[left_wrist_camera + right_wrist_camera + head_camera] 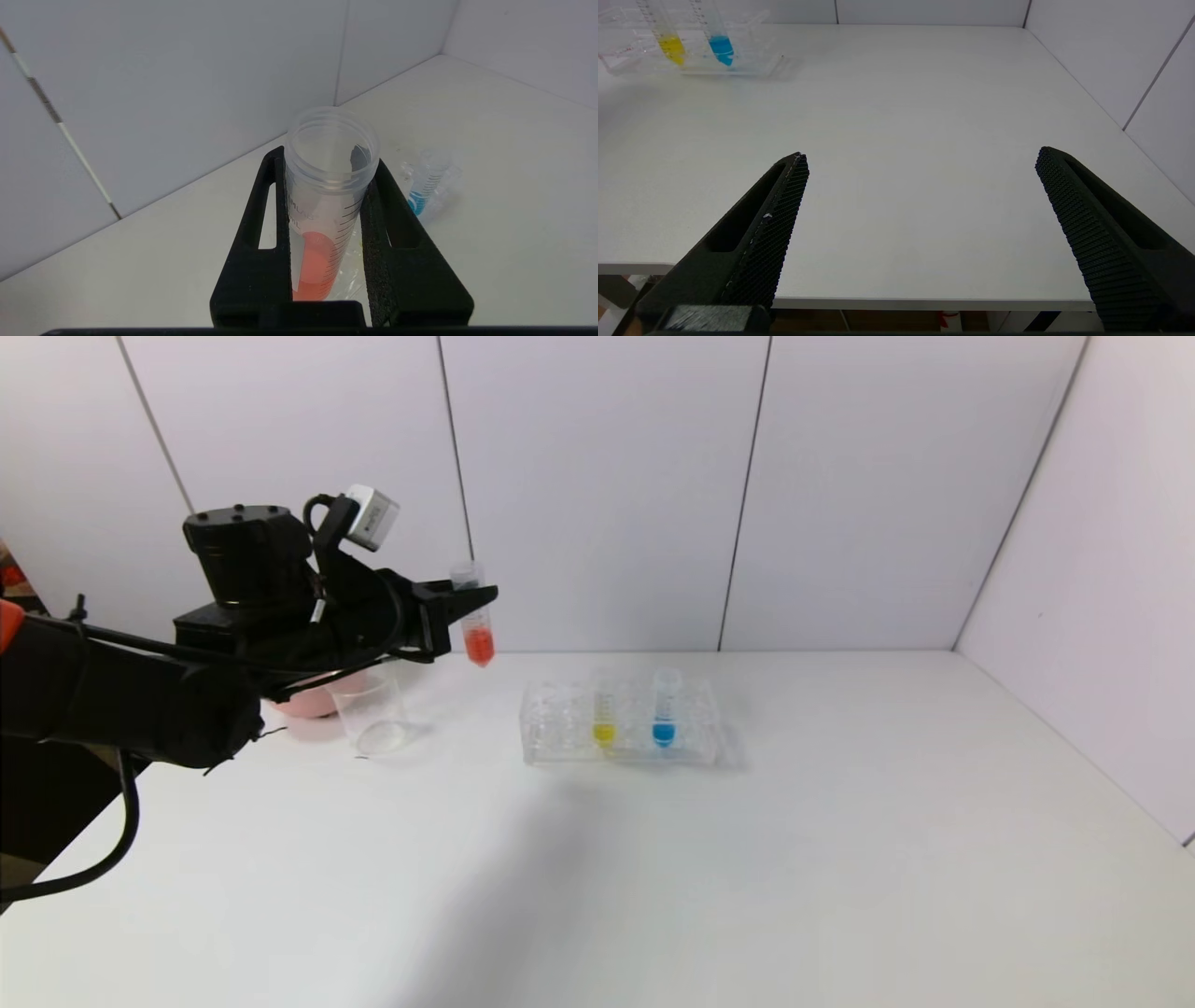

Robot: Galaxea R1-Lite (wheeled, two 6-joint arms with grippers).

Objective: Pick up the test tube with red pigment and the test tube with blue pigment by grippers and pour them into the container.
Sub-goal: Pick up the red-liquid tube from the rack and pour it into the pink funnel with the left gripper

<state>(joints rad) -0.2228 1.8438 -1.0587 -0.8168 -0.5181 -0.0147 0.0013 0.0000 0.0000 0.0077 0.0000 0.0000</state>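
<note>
only the right wrist view shows the right gripper (920, 161), fingers spread wide; the left gripper (467, 607), frame left in the head view, clamps the test tube with red pigment (474, 614) upright.

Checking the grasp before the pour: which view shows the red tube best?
Left wrist view: the test tube with red pigment fills it, clamped between the left claw fingers, marks readable. Head view shows it small, held above the table beside the container. Right wrist view misses it.

Three test tubes (475, 616), one beaker (376, 711), one rack (621, 722), seemingly one pink bowl (311, 700), two pincers (481, 597).
</note>
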